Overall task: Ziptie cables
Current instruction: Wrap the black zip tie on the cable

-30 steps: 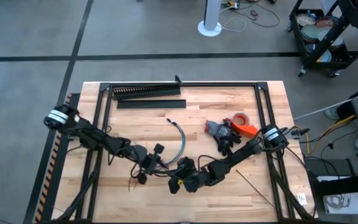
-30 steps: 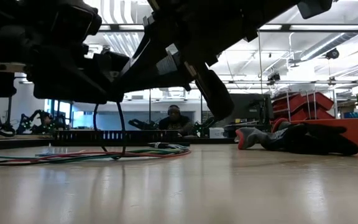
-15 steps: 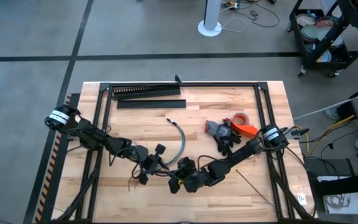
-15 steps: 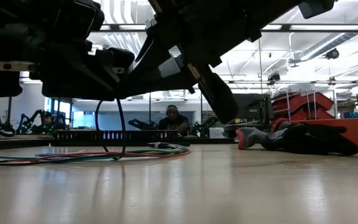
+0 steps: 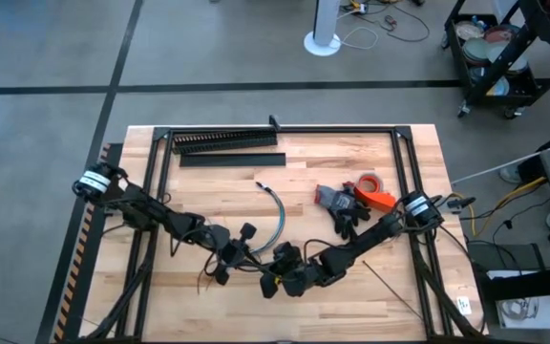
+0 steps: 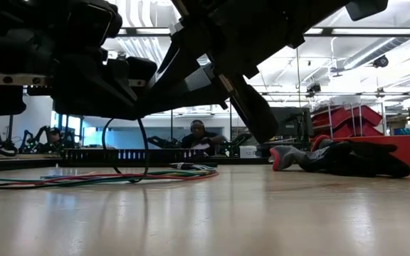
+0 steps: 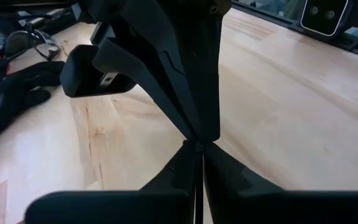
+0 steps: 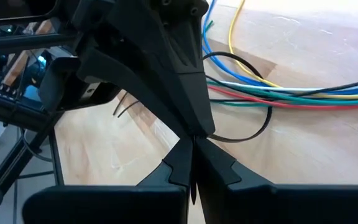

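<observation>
My left tool (image 5: 225, 260) and my right tool (image 5: 277, 275) sit close together low over the front middle of the table (image 5: 218, 191). Both have their fingers pinched together on one ziptie (image 8: 241, 134), a thin dark strip bent into a loop around the cables (image 8: 303, 94). The cables lie flat on the wood as a bundle of coloured wires, running through that loop beside my tools

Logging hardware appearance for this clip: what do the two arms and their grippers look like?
Both arms are dark, slim and multi-jointed. The left arm and right arm each carry a white band with dark marks near the base. The left gripper and right gripper have black, angular, wedge-shaped fingers tapering to narrow tips.
</observation>
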`<state>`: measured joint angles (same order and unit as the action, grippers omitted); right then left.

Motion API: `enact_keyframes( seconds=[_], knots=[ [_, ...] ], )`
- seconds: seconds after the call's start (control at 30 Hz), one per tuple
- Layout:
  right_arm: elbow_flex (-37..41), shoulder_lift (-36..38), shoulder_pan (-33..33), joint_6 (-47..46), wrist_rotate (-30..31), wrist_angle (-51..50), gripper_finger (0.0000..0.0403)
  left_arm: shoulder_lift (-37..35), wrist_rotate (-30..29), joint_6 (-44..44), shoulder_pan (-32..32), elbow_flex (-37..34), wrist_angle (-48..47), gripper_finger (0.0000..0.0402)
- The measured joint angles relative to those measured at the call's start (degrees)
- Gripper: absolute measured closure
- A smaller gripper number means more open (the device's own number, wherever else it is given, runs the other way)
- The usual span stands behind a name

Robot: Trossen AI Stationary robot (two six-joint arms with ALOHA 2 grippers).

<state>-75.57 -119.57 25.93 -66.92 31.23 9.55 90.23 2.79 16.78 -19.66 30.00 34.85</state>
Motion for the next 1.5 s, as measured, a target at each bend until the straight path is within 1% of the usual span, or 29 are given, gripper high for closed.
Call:
enact_keyframes(
  seconds=[0.23, 0.47, 0.7, 0.8, 0.87, 0.97, 1.13, 1.2, 1.3, 1.37, 1.43, 1.5],
  knots=[
    [0.00, 0.00, 0.02, -0.21, 0.01, -0.05, 0.0403, -0.14, -0.31, -1.14, 0.00, 0.04, -0.75, 0.0399],
    [-0.04, 0.00, 1.29, -2.29, 1.21, -0.02, 0.0403, -1.59, -0.70, -2.30, -0.02, -0.37, -1.65, 0.0401],
    [-0.13, 0.00, 1.70, -3.19, 1.20, -0.12, 0.0403, -4.64, -1.01, -2.11, 0.07, -0.48, -6.02, 0.0401],
    [-0.13, 0.00, 2.29, -3.56, -0.05, -0.61, 0.0402, -5.14, -1.38, -2.06, 0.19, -0.56, -8.51, 0.0401],
    [-0.11, 0.00, 2.74, -3.80, -1.06, -0.73, 0.0402, -5.30, -1.89, -1.68, 0.63, -0.68, -9.74, 0.0401],
    [-0.11, -0.02, 3.42, -4.28, -0.91, -0.66, 0.0402, -5.41, -2.22, -1.36, 1.95, -1.23, -9.47, 0.0401],
    [-0.11, -0.02, 4.15, -3.84, 1.65, -0.74, 0.0402, -5.49, -1.23, -1.43, 3.87, -1.75, -9.49, 0.0402],
    [-0.15, 0.00, 4.22, 0.79, 2.75, -0.75, 0.0402, -5.62, 0.46, -1.73, 3.80, -1.75, -8.78, 0.0402],
    [-2.40, 0.26, 4.52, 14.99, 4.45, -1.85, 0.0402, -5.88, 1.43, -3.10, 3.78, -1.75, -8.73, 0.0402],
    [-5.07, 0.84, 4.56, 22.84, 6.46, -4.65, 0.0402, -5.89, 1.46, -4.64, 3.99, -1.75, -8.81, 0.0401],
    [-7.93, 0.94, 4.27, 27.23, 7.94, -9.63, 0.0394, -5.89, 1.49, -6.35, 4.27, -1.75, -8.77, 0.0401],
    [-10.42, 0.49, 3.53, 28.44, 7.89, -16.82, 0.0376, -5.91, 1.51, -7.96, 4.61, -1.75, -8.83, 0.0401]
  ],
)
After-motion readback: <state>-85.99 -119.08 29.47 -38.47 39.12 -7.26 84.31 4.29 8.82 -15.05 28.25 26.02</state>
